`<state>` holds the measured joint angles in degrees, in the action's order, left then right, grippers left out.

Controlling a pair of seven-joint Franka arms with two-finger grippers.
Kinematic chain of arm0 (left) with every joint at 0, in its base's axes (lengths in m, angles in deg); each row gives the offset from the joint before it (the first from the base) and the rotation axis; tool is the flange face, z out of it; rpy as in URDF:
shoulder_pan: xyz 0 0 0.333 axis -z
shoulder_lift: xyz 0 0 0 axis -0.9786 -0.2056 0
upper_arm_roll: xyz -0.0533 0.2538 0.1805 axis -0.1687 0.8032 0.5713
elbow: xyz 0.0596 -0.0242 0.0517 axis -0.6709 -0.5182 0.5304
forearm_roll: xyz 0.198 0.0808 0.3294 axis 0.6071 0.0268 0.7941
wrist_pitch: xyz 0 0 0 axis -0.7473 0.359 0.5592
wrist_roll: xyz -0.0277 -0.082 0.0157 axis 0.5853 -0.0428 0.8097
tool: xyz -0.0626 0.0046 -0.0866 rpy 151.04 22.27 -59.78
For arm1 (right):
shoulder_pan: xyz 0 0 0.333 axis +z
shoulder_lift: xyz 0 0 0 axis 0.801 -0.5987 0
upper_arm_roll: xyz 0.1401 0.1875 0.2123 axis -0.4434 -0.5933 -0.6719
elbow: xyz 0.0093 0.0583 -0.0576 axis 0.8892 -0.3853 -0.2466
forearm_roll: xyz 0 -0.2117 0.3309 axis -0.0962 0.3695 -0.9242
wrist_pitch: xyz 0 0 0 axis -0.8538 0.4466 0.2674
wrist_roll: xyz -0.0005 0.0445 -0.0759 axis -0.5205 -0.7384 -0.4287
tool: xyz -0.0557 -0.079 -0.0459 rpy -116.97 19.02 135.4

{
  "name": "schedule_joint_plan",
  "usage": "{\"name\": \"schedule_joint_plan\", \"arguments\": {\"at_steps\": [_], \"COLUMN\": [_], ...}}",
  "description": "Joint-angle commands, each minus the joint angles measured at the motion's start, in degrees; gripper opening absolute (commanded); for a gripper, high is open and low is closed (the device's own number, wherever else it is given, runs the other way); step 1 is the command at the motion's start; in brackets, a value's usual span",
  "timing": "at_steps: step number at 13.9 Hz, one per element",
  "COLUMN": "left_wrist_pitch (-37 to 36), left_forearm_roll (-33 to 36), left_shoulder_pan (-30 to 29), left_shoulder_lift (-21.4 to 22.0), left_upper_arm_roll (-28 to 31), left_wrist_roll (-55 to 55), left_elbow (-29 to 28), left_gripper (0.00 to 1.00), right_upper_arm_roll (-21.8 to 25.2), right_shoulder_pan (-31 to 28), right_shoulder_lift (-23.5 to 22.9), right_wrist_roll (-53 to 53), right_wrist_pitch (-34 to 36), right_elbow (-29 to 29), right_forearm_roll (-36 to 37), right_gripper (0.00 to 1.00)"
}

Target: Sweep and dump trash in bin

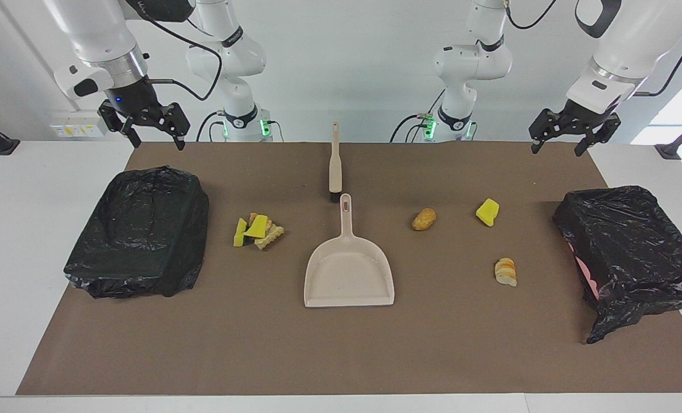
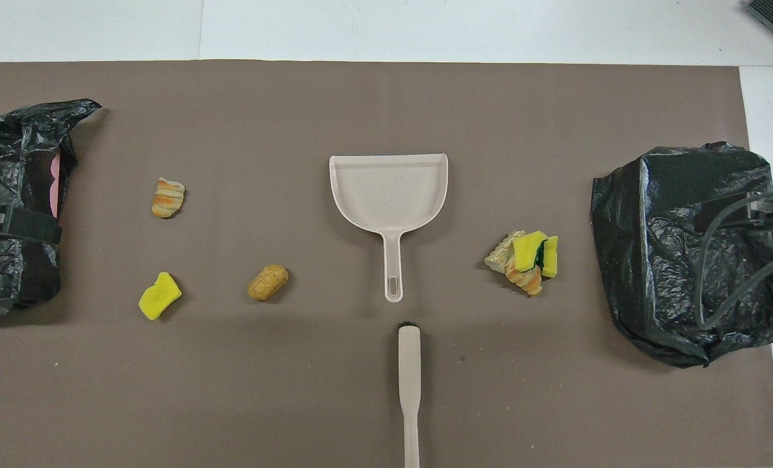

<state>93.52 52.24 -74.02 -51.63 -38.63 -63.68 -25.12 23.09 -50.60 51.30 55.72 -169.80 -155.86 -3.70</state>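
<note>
Facing view, left to right. Right gripper (image 1: 152, 129) hangs upper left of frame, fingers spread, holding nothing, above the mat edge near the first black-bagged bin (image 1: 140, 229) at mid-left. Right of that bin sits a heap of yellow-green sponge chunks and tan lumps (image 1: 257, 230), touching each other; we can't count the pieces in it.

Centre: one beige plastic brush (image 1: 335, 166), long axis running up-down in frame, handle toward the robots, bristle end just above the handle tip of the one beige plastic dustpan (image 1: 349, 272). Dustpan axis is the same line, mouth toward the bottom of frame. Both bases flank the brush about equally, so we judge neither arm clearly nearer; each gripper must come down and inward toward frame centre.

Right of centre, three loose scraps, well apart: one brown potato-like lump (image 1: 424, 218), one yellow sponge chunk (image 1: 488, 211), one striped tan bread-like piece (image 1: 506, 271), lowest of the three. Then the second black-bagged bin (image 1: 633, 252) at mid-right, bag mouth sagging. Left gripper (image 1: 573, 135) upper right, fingers spread, empty.

Count: two bins, one brush, one dustpan, three scraps plus one heap. We judge nothing swept yet.
</note>
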Motion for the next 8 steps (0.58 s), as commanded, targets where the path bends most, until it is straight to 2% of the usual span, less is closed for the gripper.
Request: {"name": "schedule_joint_plan", "arguments": {"at_steps": [1, 8], "left_wrist_pitch": [0.23, 0.40], "left_forearm_roll": [-0.85, -0.85], "left_shoulder_pan": [0.54, 0.80], "left_shoulder_lift": [0.95, 1.04], "left_upper_arm_roll": [0.92, 0.92], "left_wrist_roll": [-1.76, -3.00], "left_elbow": [-0.99, -1.43], "left_gripper": [1.00, 1.00], "right_upper_arm_roll": [0.05, 0.05], "right_shoulder_pan": [-0.34, -0.43], "right_shoulder_lift": [0.97, 0.80], "right_wrist_roll": [-1.35, -1.26], "right_wrist_pitch": [-0.39, -0.39], "right_elbow": [-1.44, -1.09], "right_forearm_roll": [-0.79, -0.96], "right_gripper": [1.00, 1.00]}}
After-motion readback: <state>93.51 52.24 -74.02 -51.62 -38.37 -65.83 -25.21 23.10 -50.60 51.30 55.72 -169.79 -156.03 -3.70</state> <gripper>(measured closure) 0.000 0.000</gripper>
